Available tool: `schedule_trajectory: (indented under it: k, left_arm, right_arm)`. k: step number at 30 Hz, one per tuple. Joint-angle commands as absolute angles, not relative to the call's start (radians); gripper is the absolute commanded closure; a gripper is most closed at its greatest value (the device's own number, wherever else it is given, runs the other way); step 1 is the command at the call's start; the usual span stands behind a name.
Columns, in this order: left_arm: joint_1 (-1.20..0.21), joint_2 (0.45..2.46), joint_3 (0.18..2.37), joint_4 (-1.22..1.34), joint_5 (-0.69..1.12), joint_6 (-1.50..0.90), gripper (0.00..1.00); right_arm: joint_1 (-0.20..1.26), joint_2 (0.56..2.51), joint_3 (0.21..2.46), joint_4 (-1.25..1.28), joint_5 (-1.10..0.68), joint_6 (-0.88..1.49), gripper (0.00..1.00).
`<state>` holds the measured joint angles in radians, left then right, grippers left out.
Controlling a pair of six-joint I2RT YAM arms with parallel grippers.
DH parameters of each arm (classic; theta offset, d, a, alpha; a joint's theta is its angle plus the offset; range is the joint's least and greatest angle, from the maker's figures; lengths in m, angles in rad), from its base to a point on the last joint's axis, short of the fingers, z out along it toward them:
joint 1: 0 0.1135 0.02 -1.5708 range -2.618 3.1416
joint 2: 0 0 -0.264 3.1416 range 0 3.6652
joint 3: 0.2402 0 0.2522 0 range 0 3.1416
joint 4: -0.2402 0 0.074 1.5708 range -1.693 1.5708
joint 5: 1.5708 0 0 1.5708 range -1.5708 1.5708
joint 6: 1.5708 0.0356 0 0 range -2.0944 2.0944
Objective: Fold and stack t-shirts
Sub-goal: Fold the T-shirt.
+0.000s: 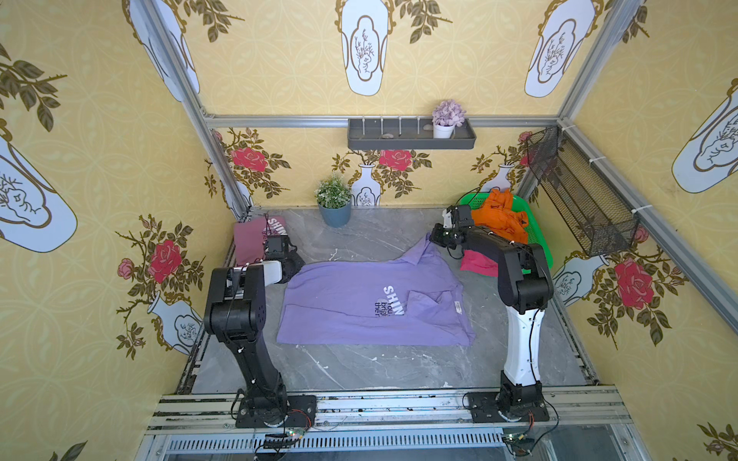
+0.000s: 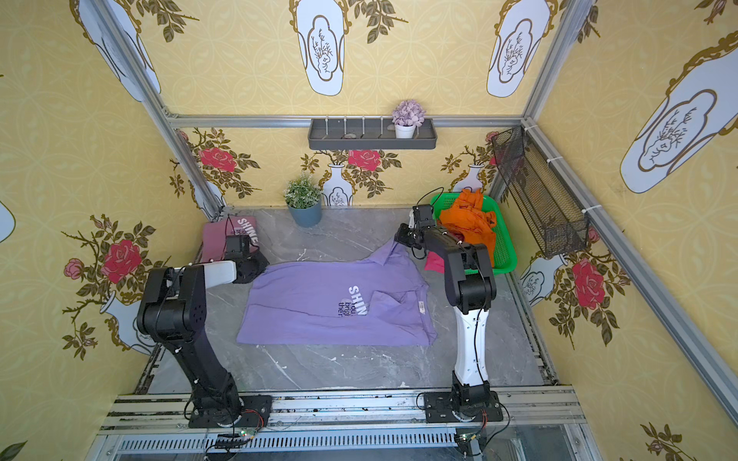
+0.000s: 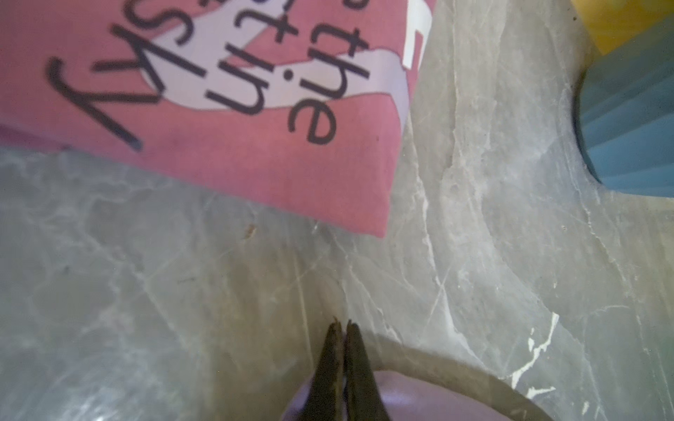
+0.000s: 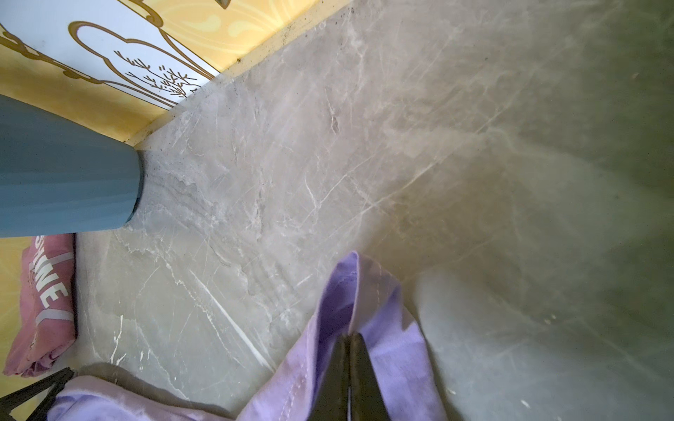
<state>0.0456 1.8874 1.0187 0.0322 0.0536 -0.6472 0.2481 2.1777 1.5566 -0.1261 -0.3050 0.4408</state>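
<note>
The lavender shirt (image 1: pixel 359 303) lies spread print-up across the middle of the surface (image 1: pixel 379 367), collar end toward 3 o'clock and hem toward 9. A flap of cloth lies folded over part of the print, so it is flat enough to fold but not tidy.

The right claw (image 4: pixel 350 337) is pinched on the far shoulder corner, about 1 o'clock, and the wrist view shows lavender cloth clamped between its jaws and raised into a small peak. The left claw (image 3: pixel 343 324) sits at the far hem corner, about 10 o'clock. Its jaws are pressed together with lavender cloth around their base, but I cannot tell whether any cloth is truly caught.

With a claw at each far corner, the far long edge looks meant to be carried toward 6 o'clock for a lengthwise fold.

The mauve shirt (image 1: pixel 251 239) lies folded at 10 o'clock, probably the start of the stack. The orange shirt (image 1: pixel 499 219) waits in the basket (image 1: pixel 545 255) at 2 o'clock, and a magenta shirt (image 1: pixel 477 263) hangs at the basket's near edge.
</note>
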Motion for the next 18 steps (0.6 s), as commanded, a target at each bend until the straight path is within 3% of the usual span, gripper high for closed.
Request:
schedule_trajectory:
  k: [1,18]
  left_arm:
    - [0.053,1.875,1.014,0.033,0.034,-0.643,1.0]
    - [0.051,1.774,0.935,0.193,0.106,-0.637,1.0]
  right_arm:
    - [0.247,2.141,1.533,-0.101,-0.316,0.422,1.0]
    - [0.268,1.743,1.226,-0.184,-0.403,0.474,1.0]
